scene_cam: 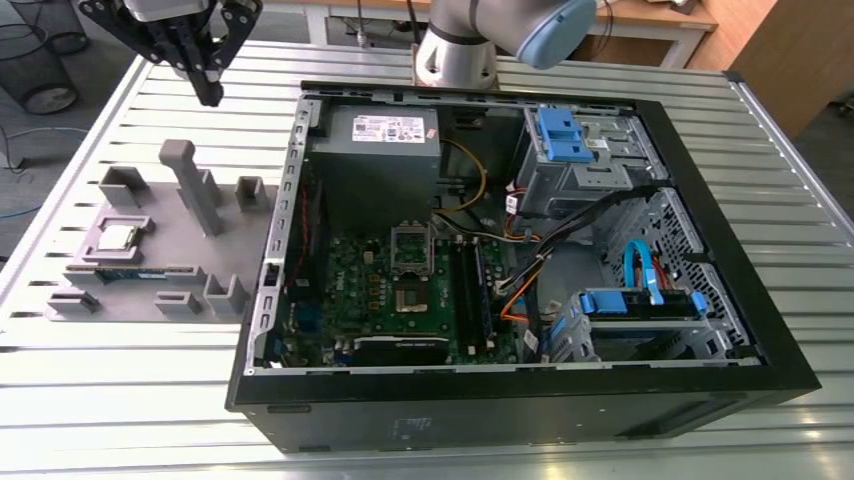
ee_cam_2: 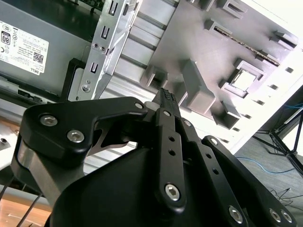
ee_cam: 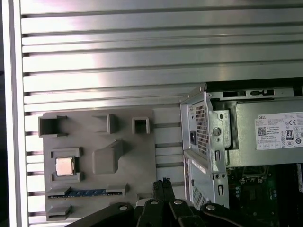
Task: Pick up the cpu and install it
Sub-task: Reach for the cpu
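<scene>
Gripper (scene_cam: 210, 92) hangs above slatted table (scene_cam: 134, 400), just off far corner of computer case (scene_cam: 534, 420). Fingers pressed together, nothing pinched. Cpu (scene_cam: 118, 237) lies flat in square pocket of grey fixture tray (scene_cam: 134, 295), outside case, untouched. Cpu well apart from gripper: toward exterior view's left and nearer camera, with tall grey post (scene_cam: 198, 195) roughly between them. Motherboard socket (scene_cam: 404, 290) looks empty.
</scene>
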`<state>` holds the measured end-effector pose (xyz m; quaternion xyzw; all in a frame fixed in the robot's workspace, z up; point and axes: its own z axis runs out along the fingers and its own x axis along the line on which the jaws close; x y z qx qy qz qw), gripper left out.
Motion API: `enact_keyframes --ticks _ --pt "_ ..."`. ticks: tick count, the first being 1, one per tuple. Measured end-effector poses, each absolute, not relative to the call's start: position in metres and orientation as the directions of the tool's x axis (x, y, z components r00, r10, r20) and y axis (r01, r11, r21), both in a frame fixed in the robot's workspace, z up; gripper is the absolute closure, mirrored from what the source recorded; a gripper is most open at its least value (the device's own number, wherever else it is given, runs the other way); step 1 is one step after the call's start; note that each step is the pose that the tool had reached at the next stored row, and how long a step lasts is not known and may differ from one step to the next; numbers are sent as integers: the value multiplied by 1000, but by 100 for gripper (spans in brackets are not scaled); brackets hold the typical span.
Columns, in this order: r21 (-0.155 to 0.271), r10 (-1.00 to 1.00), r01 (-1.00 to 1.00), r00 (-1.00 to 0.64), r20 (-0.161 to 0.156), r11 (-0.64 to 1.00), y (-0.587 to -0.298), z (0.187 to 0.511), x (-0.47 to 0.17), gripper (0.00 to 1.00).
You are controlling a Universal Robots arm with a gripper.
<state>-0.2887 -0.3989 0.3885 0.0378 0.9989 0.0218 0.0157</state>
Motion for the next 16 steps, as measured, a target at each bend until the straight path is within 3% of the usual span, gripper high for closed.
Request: enact_keyframes --ticks 16 --pt "45 76 75 -997 -30 996 -399 384 -317 89"
